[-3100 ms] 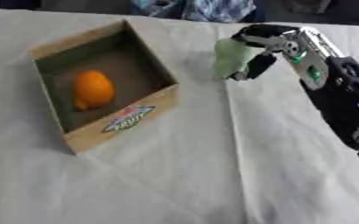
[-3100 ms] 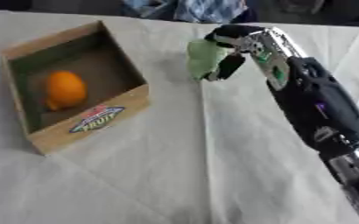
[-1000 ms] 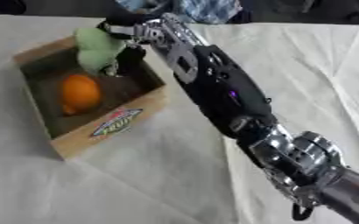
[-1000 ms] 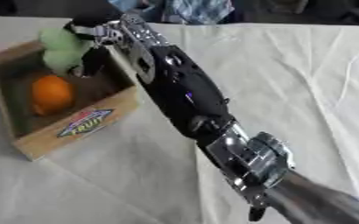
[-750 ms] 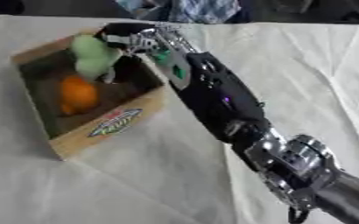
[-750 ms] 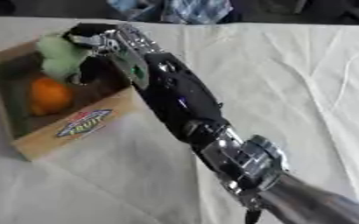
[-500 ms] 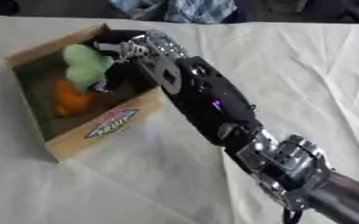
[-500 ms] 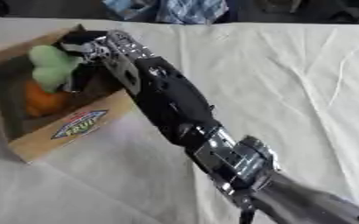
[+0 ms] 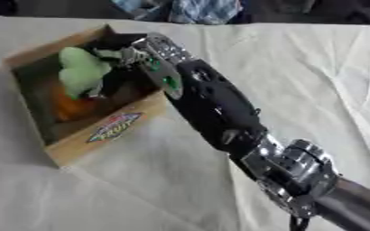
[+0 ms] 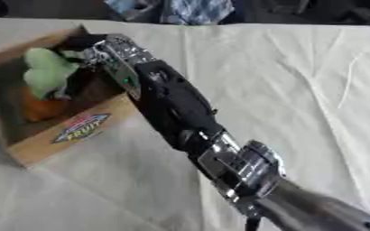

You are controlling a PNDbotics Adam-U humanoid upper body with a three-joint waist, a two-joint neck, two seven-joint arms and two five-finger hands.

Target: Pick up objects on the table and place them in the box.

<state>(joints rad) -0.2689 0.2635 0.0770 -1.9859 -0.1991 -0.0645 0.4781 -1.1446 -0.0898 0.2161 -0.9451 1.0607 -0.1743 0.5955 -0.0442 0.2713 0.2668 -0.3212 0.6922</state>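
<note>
A pale green, pear-like object hangs inside the open cardboard box at the left, just above an orange fruit lying on the box floor. My right hand reaches over the box's right wall, its fingers curled round the green object. The long black right arm runs from the lower right corner up to the box. The left hand shows in neither view.
The box bears a "FRUIT" label on its front wall. A white cloth covers the table, with open room to the right of the arm. Blue and dark cloth items lie past the far edge.
My right hand carried the green object from the table's right side leftward over the box, rising a little on the way. The camera has also shifted.
</note>
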